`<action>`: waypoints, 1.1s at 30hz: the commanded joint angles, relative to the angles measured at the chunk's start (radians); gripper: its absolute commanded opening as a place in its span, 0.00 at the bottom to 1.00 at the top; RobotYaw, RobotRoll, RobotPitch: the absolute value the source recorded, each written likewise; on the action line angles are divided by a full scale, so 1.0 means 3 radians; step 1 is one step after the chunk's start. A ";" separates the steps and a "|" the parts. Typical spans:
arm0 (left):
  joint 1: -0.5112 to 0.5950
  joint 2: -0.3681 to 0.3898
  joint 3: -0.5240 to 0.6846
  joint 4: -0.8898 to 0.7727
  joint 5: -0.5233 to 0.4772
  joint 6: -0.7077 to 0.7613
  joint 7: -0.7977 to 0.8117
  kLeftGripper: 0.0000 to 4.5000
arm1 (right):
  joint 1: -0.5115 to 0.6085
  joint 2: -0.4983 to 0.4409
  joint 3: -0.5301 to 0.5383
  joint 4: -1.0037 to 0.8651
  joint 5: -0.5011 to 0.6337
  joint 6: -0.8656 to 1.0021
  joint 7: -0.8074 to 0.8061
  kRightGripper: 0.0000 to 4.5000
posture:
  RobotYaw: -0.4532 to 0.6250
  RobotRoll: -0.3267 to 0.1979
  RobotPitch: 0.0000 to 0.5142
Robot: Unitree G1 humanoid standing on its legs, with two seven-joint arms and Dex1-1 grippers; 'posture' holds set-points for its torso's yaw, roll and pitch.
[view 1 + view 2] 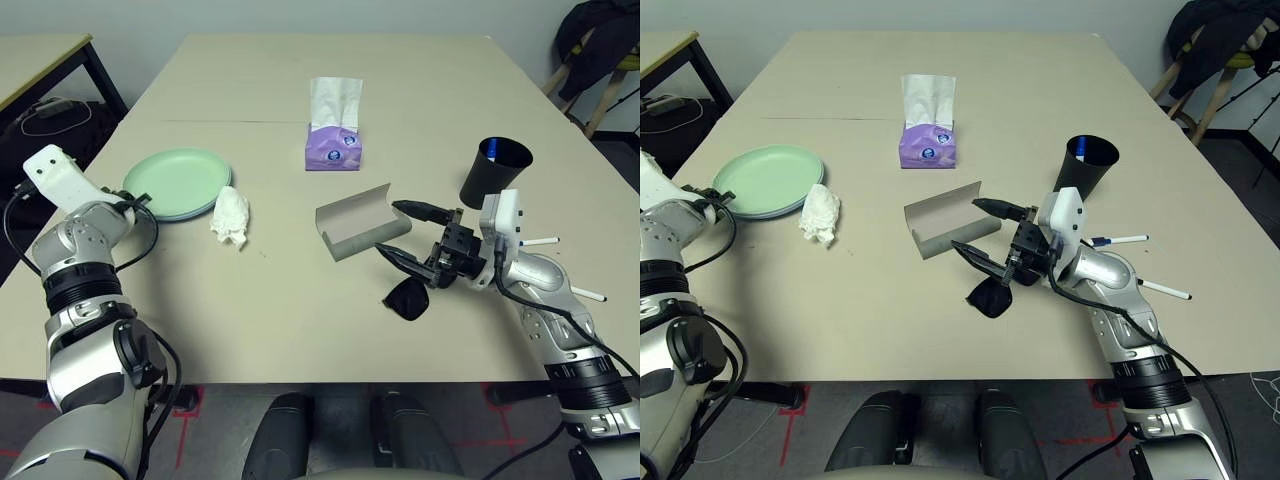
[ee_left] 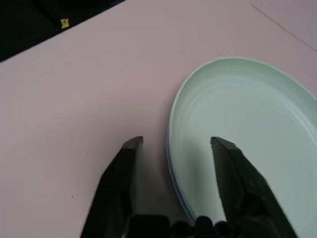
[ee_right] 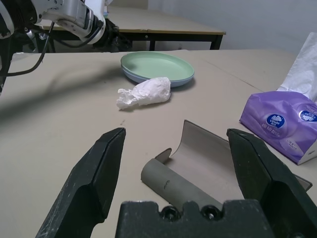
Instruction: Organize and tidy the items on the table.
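Note:
Green and pale blue plates [image 1: 178, 183] lie stacked at the table's [image 1: 280, 310] left. My left gripper [image 2: 173, 144] is open, its fingers either side of the plates' near rim [image 2: 171, 148]. A crumpled white tissue [image 1: 231, 216] lies just right of the plates. The grey glasses case [image 1: 355, 225] lies open at mid-table. My right gripper [image 1: 388, 228] is open beside the case's right end. Black sunglasses [image 1: 407, 297] lie on the table just under it. A black cup [image 1: 494, 172] stands behind the right wrist, and white pens [image 1: 540, 242] lie to its right.
A purple tissue box [image 1: 334, 140] stands behind the case at mid-table. A smaller black-legged side table [image 1: 40, 60] is at the far left. A chair with dark clothing [image 1: 600, 40] stands at the far right corner.

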 commanded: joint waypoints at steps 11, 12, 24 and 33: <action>0.0458 0.0405 -0.0773 -0.0810 -0.0052 0.0466 -0.1383 1.00 | 0.0027 -0.0005 -0.0032 -0.0039 0.0025 0.0034 -0.0008 1.00 | 0.48 0.62 0.20; 0.0500 0.0418 -0.0825 -0.0869 -0.0113 0.0496 -0.1559 1.00 | 0.0021 -0.0004 -0.0032 -0.0035 0.0025 0.0035 -0.0007 1.00 | 0.48 0.62 0.20; 0.0370 0.0516 -0.1534 -0.0653 0.0086 0.0620 -0.2398 1.00 | -0.0005 -0.0020 -0.0041 -0.0027 0.0017 0.0040 -0.0009 1.00 | 0.47 0.62 0.20; 0.0239 0.0524 -0.2023 -0.0475 0.0401 0.0270 -0.2924 1.00 | -0.0004 -0.0016 -0.0039 -0.0031 0.0014 0.0044 -0.0023 1.00 | 0.48 0.62 0.19</action>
